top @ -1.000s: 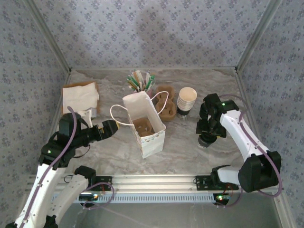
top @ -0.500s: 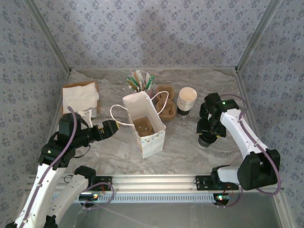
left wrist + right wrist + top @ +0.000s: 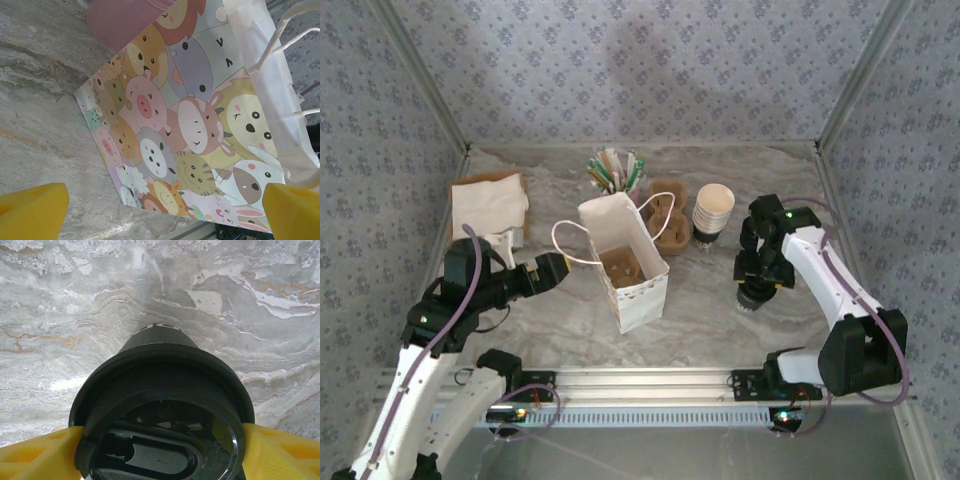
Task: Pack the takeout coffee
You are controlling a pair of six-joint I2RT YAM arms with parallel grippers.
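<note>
The takeout coffee stands on the marble table at the right, and its round black lid is seen from above in the right wrist view. My right gripper is down over it, with a yellow pad pressed against each side of the lid rim. From above, the right gripper covers most of the cup. The cartoon-animal paper bag stands open at the centre. My left gripper is open beside the bag's left face, its yellow fingertips spread wide with nothing between them.
A brown pulp carrier and a stack of lidless cream cups stand behind the bag. A pink holder with straws sits at the back. Napkins lie at the far left. Another pulp carrier sits inside the bag.
The right gripper's jaws have narrowed around the cup's lid and the right arm has shifted slightly. The left arm and the bag have not moved.
</note>
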